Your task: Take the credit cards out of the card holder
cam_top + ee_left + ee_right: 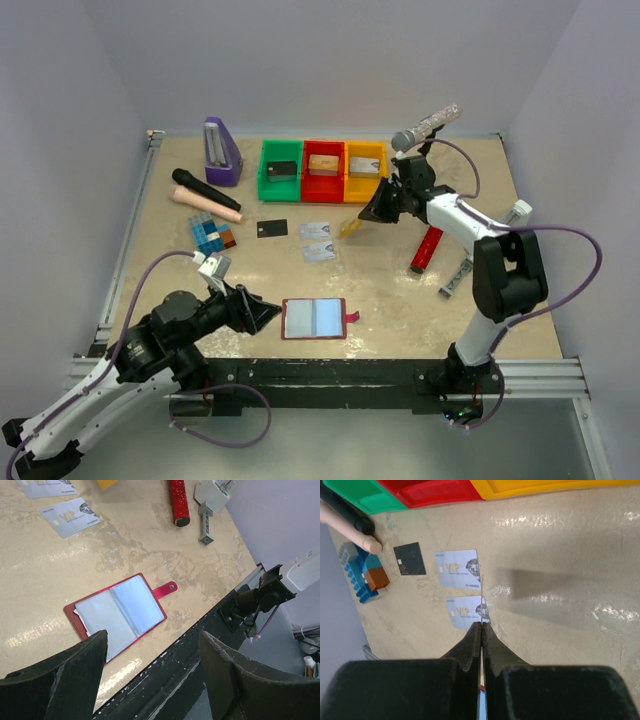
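**A:** How far along is this?

**B:** Nearly done, I'd say. The dark-red leather-like folding card holder [315,318] lies open and flat on the mottled beige worktop [420,310], near its front edge. Its pale bluish clear pockets look empty, though there's a pale sliver at one edge that I can't make out.

**A:** And the cards?

**B:** The thin black card [410,558], the farther silvery-grey VIP card [459,568] and the nearer silvery-grey VIP card [466,611] lie flat together, well behind the holder. The gold-orange card [349,228] is pinched edge-on in the right end effector [481,627], fingers clamped on it, just beside the silver pair.

**A:** The other arm?

**B:** The left end effector [152,650] hovers by the holder, fingers apart, gripping nothing.

**A:** What's left?

**B:** Probably only laying that last card down.
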Robot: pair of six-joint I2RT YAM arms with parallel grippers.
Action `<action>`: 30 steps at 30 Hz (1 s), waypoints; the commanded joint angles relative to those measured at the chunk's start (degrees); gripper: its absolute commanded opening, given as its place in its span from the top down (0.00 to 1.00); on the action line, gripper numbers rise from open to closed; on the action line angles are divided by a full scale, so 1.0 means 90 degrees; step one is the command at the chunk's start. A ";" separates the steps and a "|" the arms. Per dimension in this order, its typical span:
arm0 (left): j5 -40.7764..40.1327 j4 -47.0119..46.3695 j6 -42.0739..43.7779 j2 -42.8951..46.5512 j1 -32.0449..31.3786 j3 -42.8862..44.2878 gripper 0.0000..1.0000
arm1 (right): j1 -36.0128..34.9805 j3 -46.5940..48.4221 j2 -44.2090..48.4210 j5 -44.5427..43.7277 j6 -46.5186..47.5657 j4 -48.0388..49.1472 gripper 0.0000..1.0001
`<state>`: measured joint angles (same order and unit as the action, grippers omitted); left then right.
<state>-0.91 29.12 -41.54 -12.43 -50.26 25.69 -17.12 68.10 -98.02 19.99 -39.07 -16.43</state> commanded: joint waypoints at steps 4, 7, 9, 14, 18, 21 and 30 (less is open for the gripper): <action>-0.0085 -0.0013 -0.0062 -0.0064 0.0038 -0.0072 0.23 | 0.0038 0.0598 -0.0613 -0.0111 -0.0044 0.0019 1.00; -0.0036 -0.0101 -0.0023 -0.0250 0.0038 -0.0072 0.23 | 0.0038 0.0725 -0.0740 -0.0141 0.0024 -0.0098 1.00; 0.0003 -0.0189 -0.0004 -0.0357 0.0038 -0.0091 0.23 | 0.0047 0.0822 -0.0808 -0.0160 0.0083 -0.0206 1.00; 0.0052 -0.0326 0.0006 -0.0504 0.0038 -0.0150 0.23 | 0.0047 0.0832 -0.0886 -0.0238 0.0190 -0.0323 1.00; 0.0062 -0.0336 -0.0004 -0.0504 0.0038 -0.0179 0.23 | 0.0057 0.0784 -0.0896 -0.0307 0.0317 -0.0401 1.00; 0.0071 -0.0355 -0.0004 -0.0504 0.0038 -0.0189 0.23 | 0.0077 0.0754 -0.0896 -0.0317 0.0357 -0.0421 1.00; 0.0071 -0.0394 -0.0043 -0.0592 0.0038 -0.0228 0.23 | 0.0096 0.0754 -0.0799 -0.0287 0.0386 -0.0470 0.89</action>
<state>-0.75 27.86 -41.45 -17.19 -50.24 24.40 -16.58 73.38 -106.56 18.87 -36.82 -19.97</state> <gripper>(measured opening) 0.775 0.097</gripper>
